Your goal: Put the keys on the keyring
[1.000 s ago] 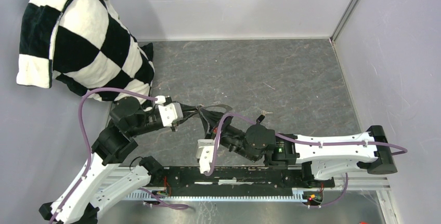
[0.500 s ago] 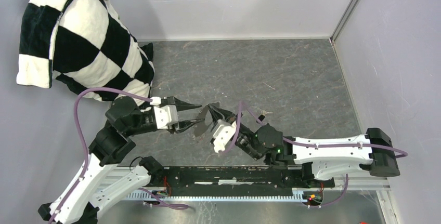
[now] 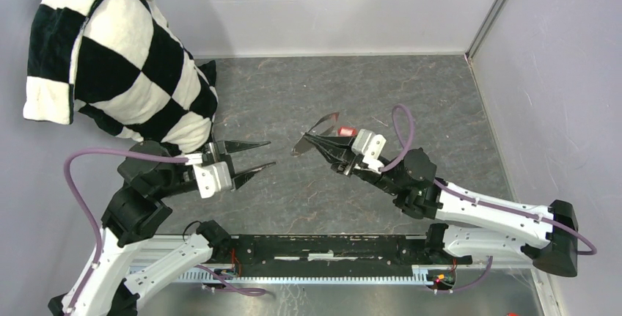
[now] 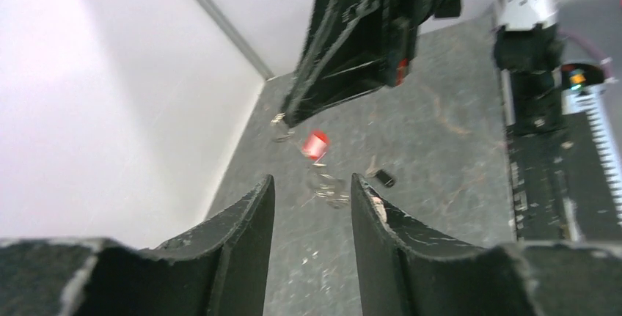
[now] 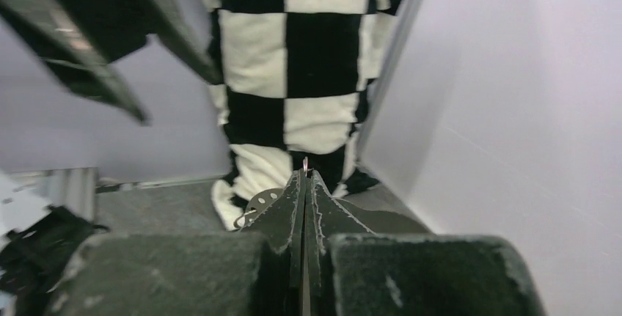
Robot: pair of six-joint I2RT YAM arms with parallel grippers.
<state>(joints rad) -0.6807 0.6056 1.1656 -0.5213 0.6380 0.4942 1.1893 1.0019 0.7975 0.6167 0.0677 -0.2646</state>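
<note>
The right gripper [image 3: 305, 138] is clenched on the keyring [image 3: 325, 119] above mid-table, and the red-tagged key [image 3: 346, 131] seemingly hangs from it. Facing it, the left gripper [image 3: 272, 153] gapes, holding nothing. The black key [image 4: 381, 177] lies on the table [image 3: 418, 89] (blurred). A checkered cushion [image 3: 117, 52] leans far left.

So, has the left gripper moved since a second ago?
Yes. The left gripper has drawn back leftward in the top view, toward the checkered pillow, and its jaws are now apart.

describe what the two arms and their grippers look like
Both arms match: the left arm and right arm have white shell links joined by black round joints, each trailed by a looping purple cable. The left gripper and right gripper have a white wrist block and two black, tapered, pointed fingers with scuffed edges.
</note>
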